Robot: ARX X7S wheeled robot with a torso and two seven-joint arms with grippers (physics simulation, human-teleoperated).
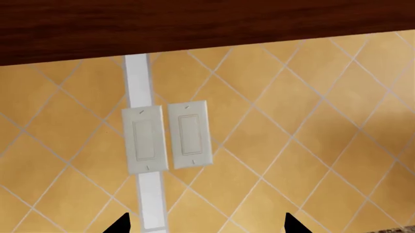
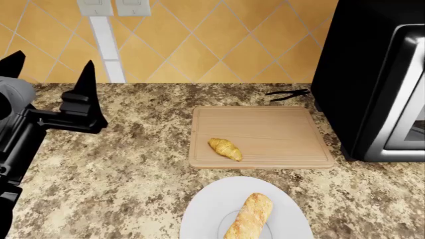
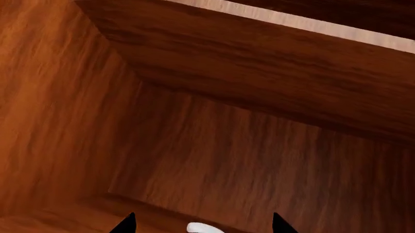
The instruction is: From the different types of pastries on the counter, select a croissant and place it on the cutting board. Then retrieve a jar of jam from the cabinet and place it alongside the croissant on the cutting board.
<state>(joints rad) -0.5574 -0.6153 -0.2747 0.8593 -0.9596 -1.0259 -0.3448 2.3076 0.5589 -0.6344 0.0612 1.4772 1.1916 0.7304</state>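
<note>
Croissant step done: small golden ridged croissant [image 2: 225, 149] lies on the tan wooden cutting board [image 2: 279, 132], at its 7 o'clock. Jam step in hand: right tool [image 3: 202, 224], spread and empty, faces the brown cabinet interior [image 3: 214, 145]; a white rounded edge [image 3: 205, 228], perhaps the jar's lid, sits between its tips. Next: advance, pinch. Left tool [image 2: 52, 67] spread, idle.

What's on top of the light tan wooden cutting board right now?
Only the small golden ridged croissant, near the front left corner of the cutting board. No jam jar there. The underside is hidden.

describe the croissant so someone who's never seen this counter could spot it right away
Find the black oven at the counter's right; the tan cutting board lies beside it. The croissant sits on its near-left part: small, golden, ridged, unlike the longer loaf on the white plate.
</note>
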